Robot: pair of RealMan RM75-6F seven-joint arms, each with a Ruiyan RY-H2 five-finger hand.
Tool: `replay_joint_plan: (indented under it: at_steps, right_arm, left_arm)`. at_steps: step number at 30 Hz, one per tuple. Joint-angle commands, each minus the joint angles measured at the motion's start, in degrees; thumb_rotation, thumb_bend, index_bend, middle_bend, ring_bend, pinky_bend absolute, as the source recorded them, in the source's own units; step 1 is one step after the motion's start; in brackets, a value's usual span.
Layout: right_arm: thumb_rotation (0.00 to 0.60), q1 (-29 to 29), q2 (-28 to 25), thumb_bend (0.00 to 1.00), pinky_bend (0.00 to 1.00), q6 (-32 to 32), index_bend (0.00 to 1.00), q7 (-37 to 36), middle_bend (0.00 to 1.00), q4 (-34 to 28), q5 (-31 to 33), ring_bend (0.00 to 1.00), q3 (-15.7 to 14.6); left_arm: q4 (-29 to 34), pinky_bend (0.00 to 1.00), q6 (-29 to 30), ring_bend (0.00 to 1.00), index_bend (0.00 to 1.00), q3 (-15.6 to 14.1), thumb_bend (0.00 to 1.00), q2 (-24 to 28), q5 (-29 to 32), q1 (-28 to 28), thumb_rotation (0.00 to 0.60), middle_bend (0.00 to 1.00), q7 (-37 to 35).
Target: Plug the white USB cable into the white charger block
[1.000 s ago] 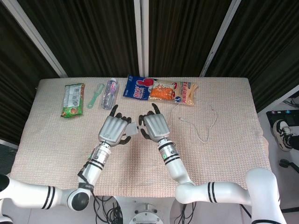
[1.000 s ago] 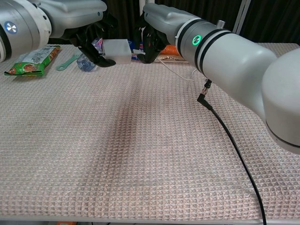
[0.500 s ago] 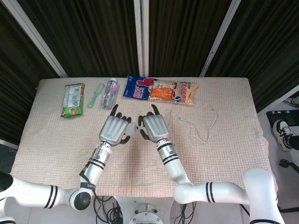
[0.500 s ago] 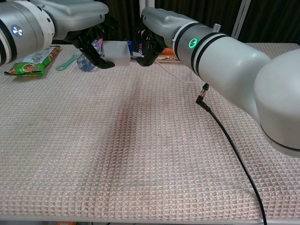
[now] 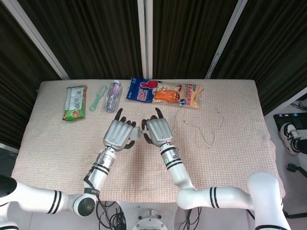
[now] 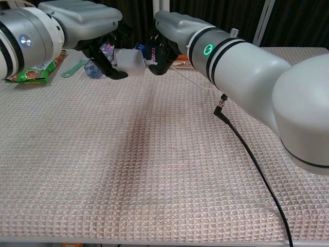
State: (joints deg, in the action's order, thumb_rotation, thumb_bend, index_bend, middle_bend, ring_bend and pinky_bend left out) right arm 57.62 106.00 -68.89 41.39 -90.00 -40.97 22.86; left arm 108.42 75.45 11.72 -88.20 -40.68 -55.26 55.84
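My left hand [image 5: 118, 133] [image 6: 104, 53] grips the white charger block [image 6: 129, 59] [image 5: 136, 132] a little above the table's middle. Just to its right, my right hand [image 5: 157, 130] [image 6: 163, 50] pinches the plug end of the white USB cable [image 5: 211, 125] [image 6: 191, 78]. In the chest view the plug's tip [image 6: 149, 62] meets the block's right face; whether it is seated inside is hidden by the fingers. The cable runs from the right hand in a loop over the cloth, and its small free end [image 5: 186, 122] lies to the right of the hand.
Along the back edge lie a green snack pack [image 5: 74, 102], a green comb [image 5: 98, 97], a small clear bottle [image 5: 112, 96] and two snack bags [image 5: 144, 89] [image 5: 179, 94]. A black wire [image 6: 248, 150] hangs from my right arm across the cloth.
The two hands have barely moved. The left hand still holds the block, and block and plug are about where they were.
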Motion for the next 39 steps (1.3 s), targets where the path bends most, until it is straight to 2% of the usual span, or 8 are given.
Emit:
replay_joint_plan:
  at_steps: [1, 31, 33, 37, 39]
  right_arm:
    - [0.6, 0.04, 0.14, 0.4, 0.0, 0.07, 0.64, -0.24, 0.53, 0.16, 0.04, 0.31, -0.01]
    - [0.6, -0.18, 1.42, 0.39, 0.0, -0.05, 0.64, -2.25, 0.53, 1.35, -1.11, 0.31, -0.54]
    - [0.6, -0.36, 1.22, 0.33, 0.0, -0.19, 0.58, -2.12, 0.51, 1.13, -1.27, 0.3, -0.79]
    - [0.6, -1.08, 0.44, 0.06, 0.0, -0.65, 0.29, -2.09, 0.37, 0.2, -1.45, 0.18, -1.19]
    - [0.6, -1.6, -0.1, 0.01, 0.0, -0.87, 0.21, -2.2, 0.31, -0.29, -1.67, 0.14, -1.56]
  left_arm:
    - [-0.08, 0.04, -0.14, 0.27, 0.49, -0.09, 0.26, -0.01, -0.17, -0.09, 0.493, 0.49, 0.0]
    - [-0.53, 0.06, -1.6, 0.27, 0.48, 1.04, 0.25, -0.66, 2.45, -0.64, 0.492, 0.49, -3.13]
    - [-0.6, 0.06, -1.71, 0.27, 0.48, 0.96, 0.25, -0.51, 2.42, -0.56, 0.493, 0.49, -3.44]
    - [-0.66, 0.06, -2.05, 0.27, 0.48, 0.82, 0.25, -0.11, 2.27, -0.13, 0.492, 0.49, -4.68]
    - [-0.77, 0.06, -2.34, 0.27, 0.48, 0.84, 0.25, 0.15, 2.15, 0.1, 0.492, 0.48, -5.47]
